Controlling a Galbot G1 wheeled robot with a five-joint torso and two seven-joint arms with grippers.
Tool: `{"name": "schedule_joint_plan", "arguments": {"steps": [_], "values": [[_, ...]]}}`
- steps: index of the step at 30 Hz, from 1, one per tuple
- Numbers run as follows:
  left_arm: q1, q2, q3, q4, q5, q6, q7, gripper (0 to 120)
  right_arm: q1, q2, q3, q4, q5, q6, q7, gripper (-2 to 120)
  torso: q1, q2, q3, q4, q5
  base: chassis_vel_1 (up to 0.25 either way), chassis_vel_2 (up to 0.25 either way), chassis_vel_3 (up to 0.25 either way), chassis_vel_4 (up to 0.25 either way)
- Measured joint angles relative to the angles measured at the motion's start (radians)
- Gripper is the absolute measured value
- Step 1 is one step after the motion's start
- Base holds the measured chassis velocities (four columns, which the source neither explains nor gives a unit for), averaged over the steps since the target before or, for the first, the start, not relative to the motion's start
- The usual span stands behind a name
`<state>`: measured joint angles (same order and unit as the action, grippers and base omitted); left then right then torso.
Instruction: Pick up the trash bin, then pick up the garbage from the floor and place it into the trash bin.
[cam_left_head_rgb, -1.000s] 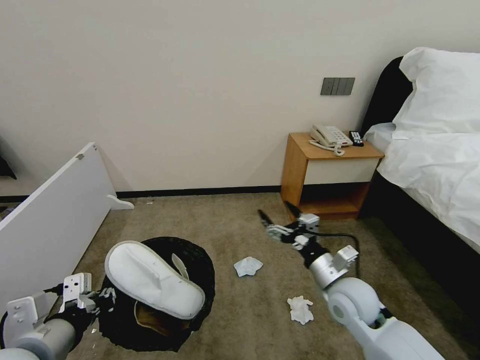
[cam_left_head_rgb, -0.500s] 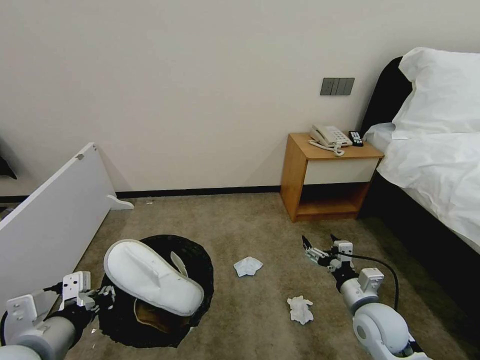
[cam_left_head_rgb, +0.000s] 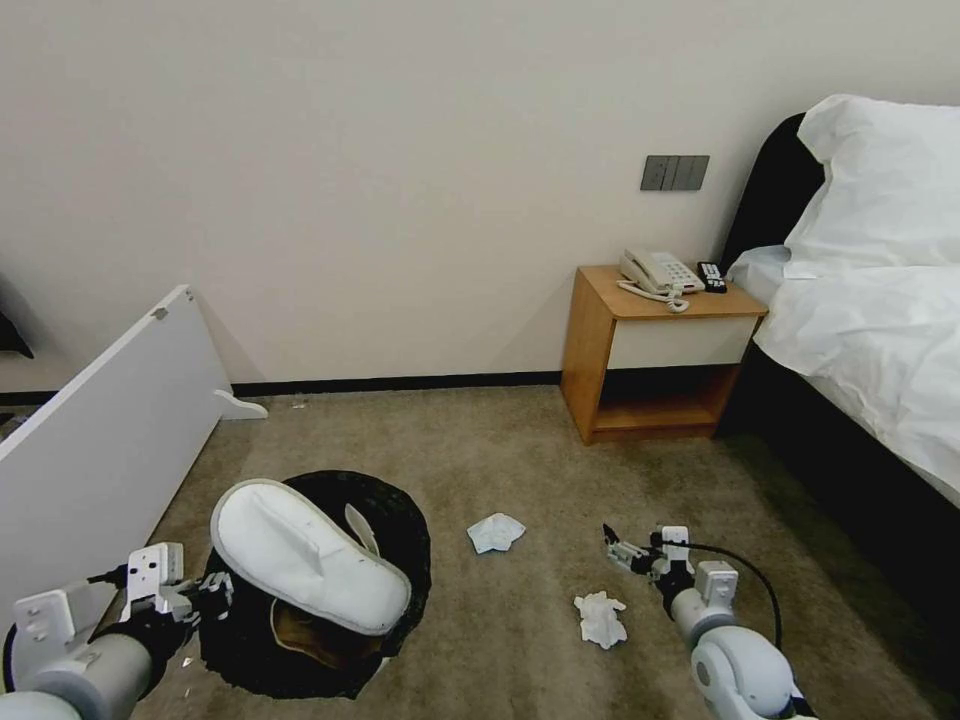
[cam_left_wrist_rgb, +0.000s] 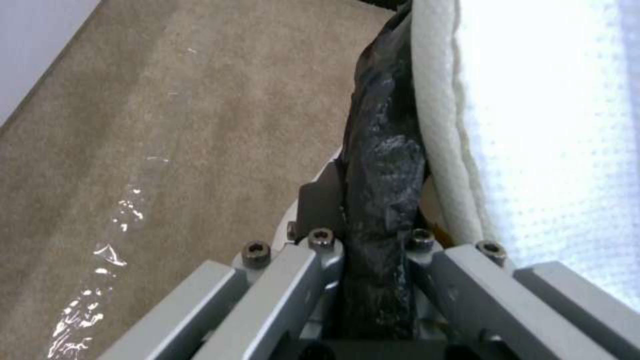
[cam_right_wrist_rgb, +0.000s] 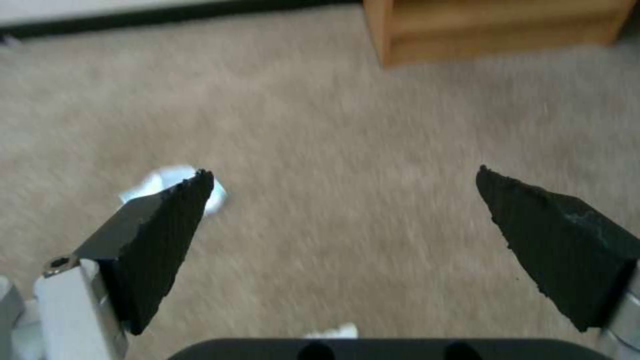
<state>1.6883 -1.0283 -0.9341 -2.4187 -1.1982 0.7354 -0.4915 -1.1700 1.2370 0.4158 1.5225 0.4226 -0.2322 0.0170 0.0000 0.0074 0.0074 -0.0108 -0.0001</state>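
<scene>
The left gripper (cam_left_wrist_rgb: 373, 250) pinched the trash bin (cam_left_head_rgb: 395, 515) rim; the right gripper (cam_right_wrist_rgb: 343, 200) hung spread wide, holding nothing, above the floor (cam_left_head_rgb: 500, 460).

The right gripper (cam_right_wrist_rgb: 343, 177) hung wide open over the floor (cam_right_wrist_rgb: 373, 150); a white tissue (cam_right_wrist_rgb: 167, 187) lay behind one fingertip; a wooden nightstand (cam_right_wrist_rgb: 500, 27) stood beyond.

Head cam sits high, looking forward and down across the floor (cam_left_head_rgb: 500, 450) toward the wall. Left wrist cam is jammed right up against the bin (cam_left_wrist_rgb: 383, 165) rim, pointing along it over carpet. Right wrist cam hangs low, facing the nightstand (cam_right_wrist_rgb: 500, 30). It shares the tissue (cam_right_wrist_rgb: 170, 187) and nightstand with the head view.
</scene>
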Motion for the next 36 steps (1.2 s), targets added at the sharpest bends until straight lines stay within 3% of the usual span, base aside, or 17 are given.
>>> {"name": "schedule_joint_plan", "arguments": {"steps": [15,36], "values": [[0.002,-0.007,0.008,-0.006,0.004,0.000,-0.001,3,0.062,0.056,-0.003,-0.196,-0.124,-0.040,0.001,100,0.000,0.000,0.000,0.0000,0.0001,0.000,0.000,0.000,0.000],[0.007,-0.010,0.007,-0.015,0.007,0.000,-0.005,3,0.113,0.092,-0.104,-0.357,-0.196,-0.043,-0.013,100,0.000,0.000,0.000,0.0000,0.0000,0.000,0.000,0.000,0.000]]}}
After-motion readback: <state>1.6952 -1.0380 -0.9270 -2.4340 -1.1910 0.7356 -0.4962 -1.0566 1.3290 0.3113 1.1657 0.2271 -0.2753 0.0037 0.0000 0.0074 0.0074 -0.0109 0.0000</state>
